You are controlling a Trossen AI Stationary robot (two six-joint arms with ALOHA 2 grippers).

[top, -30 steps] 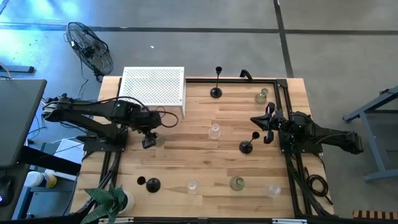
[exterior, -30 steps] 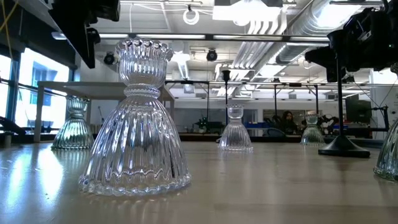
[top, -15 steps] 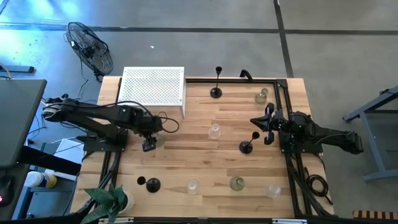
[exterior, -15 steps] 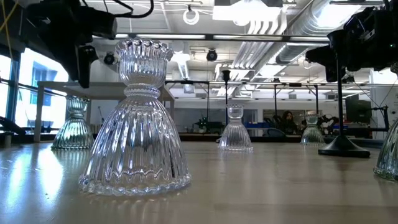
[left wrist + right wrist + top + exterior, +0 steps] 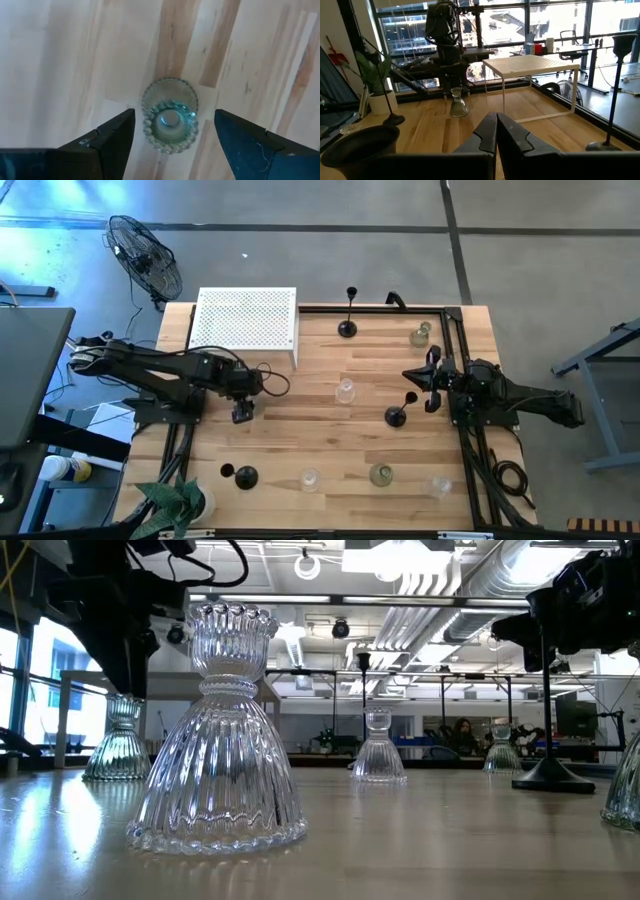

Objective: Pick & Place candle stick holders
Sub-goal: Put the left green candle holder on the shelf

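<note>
My left gripper [image 5: 241,412] is open and points down over a small clear-glass candle stick holder [image 5: 170,122] that stands on its base on the table. The fingers stand on either side of the holder, above it, without touching; it also shows in the low view [image 5: 120,740] and the right wrist view [image 5: 457,103]. My right gripper [image 5: 432,380] is shut and empty at the table's right. Beside it stands a short black holder [image 5: 397,416]; its cup top shows in the right wrist view [image 5: 360,145].
A tall black holder [image 5: 347,320] stands at the far middle, another black one [image 5: 246,477] at the near left. Clear-glass holders stand at the middle [image 5: 345,390], far right [image 5: 420,335] and near edge [image 5: 380,474]. A white perforated stand [image 5: 246,320] is far left.
My left gripper has come down toward the clear-glass holder below it and shifted slightly toward the near edge, staying open.
</note>
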